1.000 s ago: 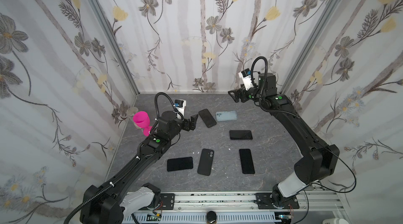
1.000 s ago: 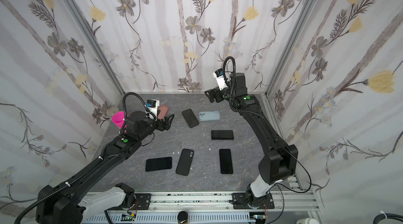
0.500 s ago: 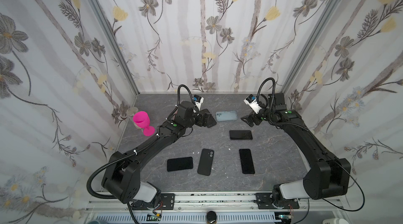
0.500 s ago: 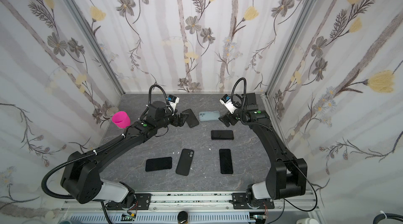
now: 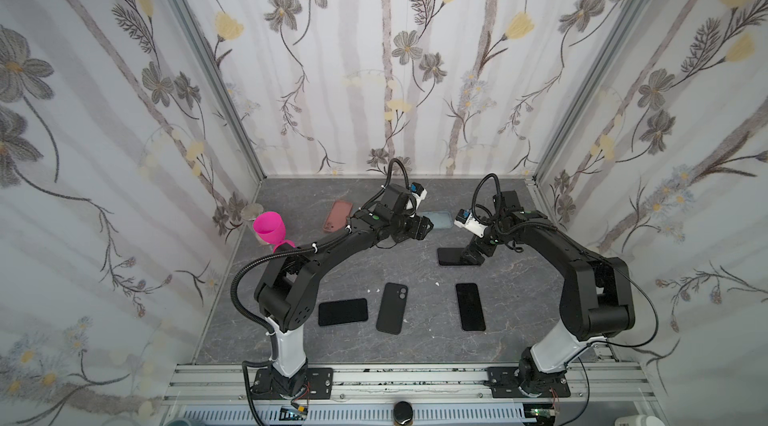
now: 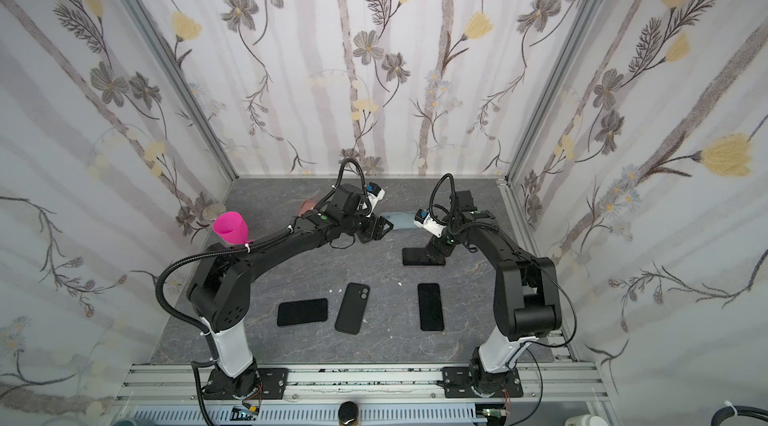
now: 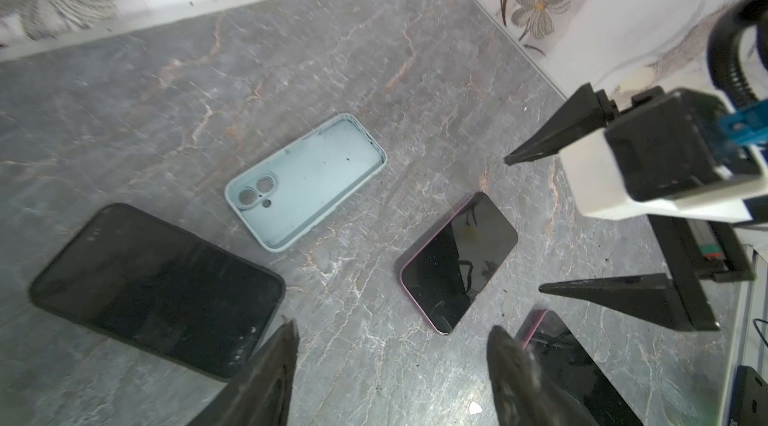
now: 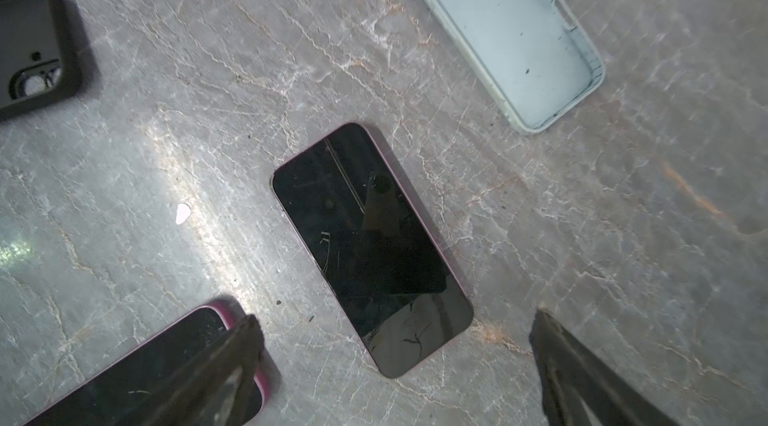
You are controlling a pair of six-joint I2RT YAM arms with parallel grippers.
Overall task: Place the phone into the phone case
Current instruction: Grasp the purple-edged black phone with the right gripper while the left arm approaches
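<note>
Since the phone (image 5: 448,257), flat on the worktop (image 5: 353,266) right of centre in a top view, below the empty case (image 5: 441,219), looks stiff, slick and breakable, the wide-open right claw (image 8: 395,320) should pinch its long edges.

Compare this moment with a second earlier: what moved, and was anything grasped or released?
The left gripper swung from the left toward the back middle, beside the light blue case. The right gripper dropped from high at the back down over the pink-rimmed phone, jaws open. Nothing was grasped or released. Everything else, pink cup included, lies as before.
</note>
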